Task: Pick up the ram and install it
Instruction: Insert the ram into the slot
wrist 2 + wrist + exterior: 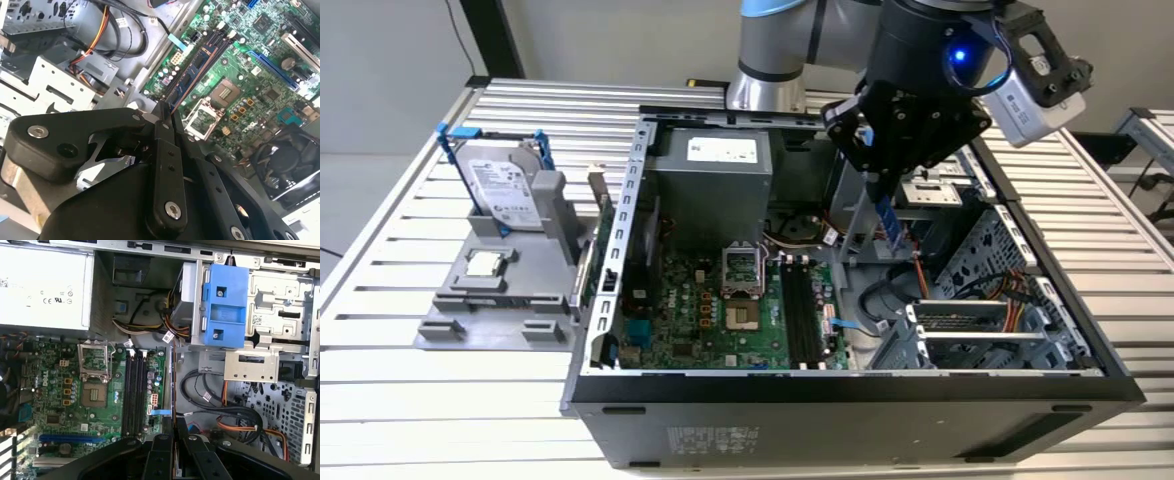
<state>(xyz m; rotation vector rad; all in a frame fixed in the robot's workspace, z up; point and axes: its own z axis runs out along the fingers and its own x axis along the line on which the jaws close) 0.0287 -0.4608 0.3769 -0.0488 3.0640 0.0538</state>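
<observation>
Ext. view, from its left: grey parts fixture (494,305) w/ hard drive (500,185) standing in a blue bracket and a small silver processor chip (483,263) lying flat. Both are well apart from the jaws, off to the exterior view's left of them. Next comes the open PC case (854,410) w/ power supply (707,175), green motherboard (707,320) and black memory slots (807,310). The slots are below the jaws, a bit to the exterior view's left. Then the gripper (887,180) hangs over the case interior, jaws narrow and clamped on the ram (891,222). The stick hangs upright beneath the jaws, clear of the slots, not seated

Second wrist view adds the ram's flat side (192,75): blue-green w/ a row of dark chips, running out from the gripper (165,112) over the board. It also shows the open CPU socket (225,92) and a fan (287,160). First wrist view gives the ram edge-on (173,385), a thin line out of the jaws, near the slots but apart from them. A blue drive caddy (227,300) and orange cables (250,425) sit on the jaws' other side

Surface: slatted aluminium table (427,420), w/ a grey wall (400,50) behind

Writing: white stickers on supply & drive, text not made out
</observation>
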